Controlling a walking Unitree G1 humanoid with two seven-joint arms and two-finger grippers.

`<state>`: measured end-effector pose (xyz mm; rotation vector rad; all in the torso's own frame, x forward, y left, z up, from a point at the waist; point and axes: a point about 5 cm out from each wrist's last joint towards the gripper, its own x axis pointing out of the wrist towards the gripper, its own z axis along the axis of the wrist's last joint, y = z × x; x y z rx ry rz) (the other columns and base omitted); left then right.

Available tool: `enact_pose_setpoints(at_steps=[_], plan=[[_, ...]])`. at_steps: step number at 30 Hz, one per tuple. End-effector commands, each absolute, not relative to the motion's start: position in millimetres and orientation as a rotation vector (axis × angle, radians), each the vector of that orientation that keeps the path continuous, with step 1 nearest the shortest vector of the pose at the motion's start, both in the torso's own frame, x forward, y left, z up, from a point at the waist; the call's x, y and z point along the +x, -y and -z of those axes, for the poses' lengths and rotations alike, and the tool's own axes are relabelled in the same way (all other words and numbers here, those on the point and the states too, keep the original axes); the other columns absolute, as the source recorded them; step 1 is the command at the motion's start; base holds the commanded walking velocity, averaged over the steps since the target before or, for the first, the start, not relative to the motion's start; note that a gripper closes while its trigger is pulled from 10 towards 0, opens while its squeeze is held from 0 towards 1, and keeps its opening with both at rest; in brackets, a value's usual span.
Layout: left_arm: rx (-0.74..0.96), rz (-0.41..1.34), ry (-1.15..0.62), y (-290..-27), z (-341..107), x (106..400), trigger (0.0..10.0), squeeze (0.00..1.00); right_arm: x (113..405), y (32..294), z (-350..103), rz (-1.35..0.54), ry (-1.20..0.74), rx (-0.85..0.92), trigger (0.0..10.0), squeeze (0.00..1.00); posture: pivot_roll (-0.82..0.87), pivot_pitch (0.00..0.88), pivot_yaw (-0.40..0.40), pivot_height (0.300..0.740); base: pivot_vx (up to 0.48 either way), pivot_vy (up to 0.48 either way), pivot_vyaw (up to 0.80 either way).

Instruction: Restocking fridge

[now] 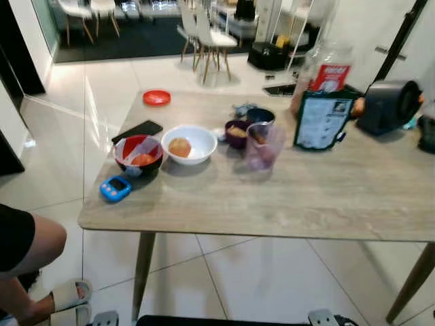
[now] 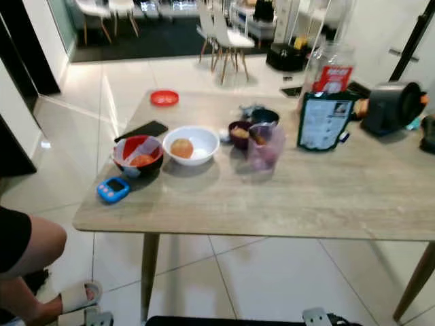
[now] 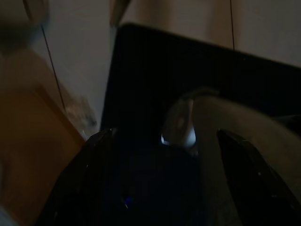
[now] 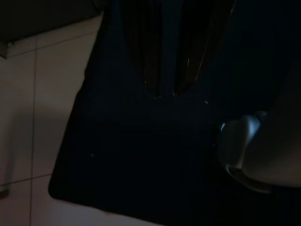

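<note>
**Food bowls on the table, both arms idle**

White round ceramic bowl (image 1: 189,143) holding an orange-brown piece of food sits on the light wood-grain table (image 1: 285,197), toward its left end.

- Right gripper (image 4: 164,89): hangs low over a dark base and pale floor tiles; the two black fingers lie close together, a narrow slit between the tips.
- Left gripper (image 3: 160,155): also low and in shade; its fingers stand wide apart, nothing between them.
- Red-lined black bowl (image 1: 138,154): just beside the white bowl, on its left, with orange food inside.
- Small blue digital timer (image 1: 115,187): in front of the red-lined bowl, near the table corner.
- Black phone (image 1: 136,130): behind the red-lined bowl.
- Red round lid (image 1: 156,98): at the far edge.
- Clear purple-tinted plastic cup (image 1: 264,145): right of the white bowl, with a small dark bowl (image 1: 237,133) just behind it.
- Dark printed pouch (image 1: 321,120): upright, farther right.
- A seated person's leg (image 1: 27,248): at the lower left, wearing a pale slipper (image 1: 71,295).
</note>
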<state>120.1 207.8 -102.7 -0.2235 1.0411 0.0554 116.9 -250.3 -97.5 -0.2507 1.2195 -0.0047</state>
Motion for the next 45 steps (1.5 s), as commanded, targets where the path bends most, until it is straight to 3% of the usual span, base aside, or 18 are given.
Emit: enact_pose_setpoints(at_steps=[1,19,31,45], plan=[[-0.218,-0.057,-1.072,-209,105,111,10.0,0.0,117,251,97,0.005,-1.219,-0.253,10.0,0.0,0.03,0.0,-0.003,0.74,0.0,0.0,0.0],[-0.208,-0.019,-1.093,-201,108,105,10.0,0.0,111,255,98,-0.047,-1.244,-0.299,10.0,0.0,0.03,0.0,-0.006,0.74,0.0,0.0,0.0],[-0.219,-0.023,-1.106,-199,109,102,10.0,0.0,108,255,98,-0.045,-1.249,-0.298,10.0,0.0,0.04,0.0,-0.007,0.74,0.0,-0.428,0.0],[-0.238,-0.042,-1.102,-198,110,102,10.0,0.0,113,251,98,-0.059,-1.241,-0.305,10.0,0.0,0.03,0.0,-0.018,0.74,0.0,0.0,0.0]])
